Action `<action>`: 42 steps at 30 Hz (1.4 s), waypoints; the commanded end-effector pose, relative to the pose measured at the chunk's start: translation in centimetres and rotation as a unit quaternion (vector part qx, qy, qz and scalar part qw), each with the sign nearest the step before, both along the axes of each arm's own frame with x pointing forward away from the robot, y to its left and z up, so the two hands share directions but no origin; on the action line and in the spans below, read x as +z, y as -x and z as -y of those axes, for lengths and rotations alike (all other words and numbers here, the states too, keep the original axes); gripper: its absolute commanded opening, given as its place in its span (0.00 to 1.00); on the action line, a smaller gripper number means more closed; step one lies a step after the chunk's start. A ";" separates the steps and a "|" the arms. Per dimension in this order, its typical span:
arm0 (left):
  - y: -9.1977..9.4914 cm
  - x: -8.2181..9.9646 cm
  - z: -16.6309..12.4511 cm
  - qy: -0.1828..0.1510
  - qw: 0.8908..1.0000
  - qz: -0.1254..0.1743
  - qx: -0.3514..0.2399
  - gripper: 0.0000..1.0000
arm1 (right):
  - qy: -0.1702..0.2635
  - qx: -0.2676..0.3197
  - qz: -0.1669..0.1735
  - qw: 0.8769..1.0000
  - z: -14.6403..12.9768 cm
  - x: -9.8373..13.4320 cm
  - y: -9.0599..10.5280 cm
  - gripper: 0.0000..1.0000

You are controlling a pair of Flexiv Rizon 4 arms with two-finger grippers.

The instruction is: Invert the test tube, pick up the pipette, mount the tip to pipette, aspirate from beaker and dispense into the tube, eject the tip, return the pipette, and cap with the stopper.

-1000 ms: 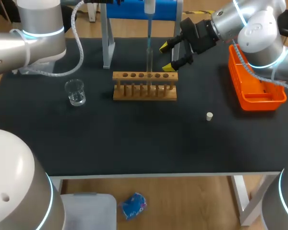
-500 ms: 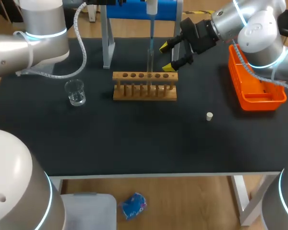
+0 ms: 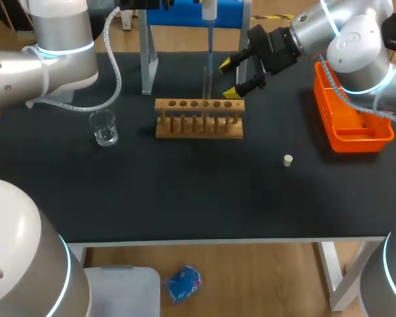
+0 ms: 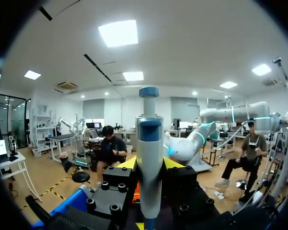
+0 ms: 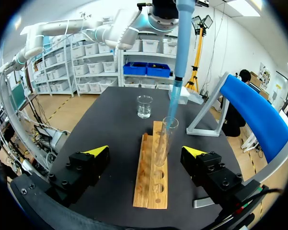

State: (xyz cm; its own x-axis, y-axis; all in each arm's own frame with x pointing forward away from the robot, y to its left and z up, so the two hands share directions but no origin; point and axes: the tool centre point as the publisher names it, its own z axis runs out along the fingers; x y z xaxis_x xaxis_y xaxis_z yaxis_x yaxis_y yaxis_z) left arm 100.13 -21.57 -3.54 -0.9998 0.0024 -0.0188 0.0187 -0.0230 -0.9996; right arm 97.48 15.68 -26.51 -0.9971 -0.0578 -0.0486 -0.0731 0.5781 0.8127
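Head view: right gripper (image 3: 227, 78) spread apart at one o'clock of the wooden rack (image 3: 199, 125); test tube (image 3: 206, 82) upright in it; pipette (image 3: 209, 26) directly above; beaker (image 3: 104, 127) at nine o'clock; stopper (image 3: 288, 160) at four.
Left wrist view: left gripper (image 4: 149, 165) clamped on the pipette.
Right wrist view: blue tip (image 5: 174, 91) at the test tube's mouth.

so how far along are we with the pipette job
Looks done: test tube upright in the rack, tip mounted on the pipette in the left gripper. In hand: tip at the tube's mouth, likely dispensing; right gripper open either side of it. Left: eject tip, return pipette, cap; the stopper lies loose on the table.
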 end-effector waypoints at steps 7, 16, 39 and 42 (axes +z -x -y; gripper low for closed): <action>-0.2 0.2 -1.0 -0.008 1.000 0.006 0.027 0.00 | 0.001 0.001 -0.001 1.000 0.0 0.0 -0.1 1.00; 0.1 -0.2 -1.2 -0.013 0.999 -0.002 0.032 0.00 | 0.001 0.001 -0.001 1.000 0.0 0.0 -0.1 1.00; 0.3 -1.8 -0.2 -0.008 1.000 -0.017 0.024 0.00 | 0.001 0.001 -0.001 1.000 0.0 0.0 -0.1 1.00; 0.3 -2.0 -0.3 -0.008 0.999 -0.018 0.025 0.00 | 0.001 0.001 -0.001 1.000 0.0 0.0 -0.1 1.00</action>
State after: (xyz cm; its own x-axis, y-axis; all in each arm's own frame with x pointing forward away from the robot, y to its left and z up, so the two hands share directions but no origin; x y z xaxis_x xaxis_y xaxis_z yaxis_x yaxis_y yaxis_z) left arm 99.83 -21.29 -5.44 -0.9987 -0.0473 0.0173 -0.0171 -0.0049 -0.9998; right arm 97.48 15.68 -26.51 -0.9971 -0.0578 -0.0486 -0.0732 0.5780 0.8127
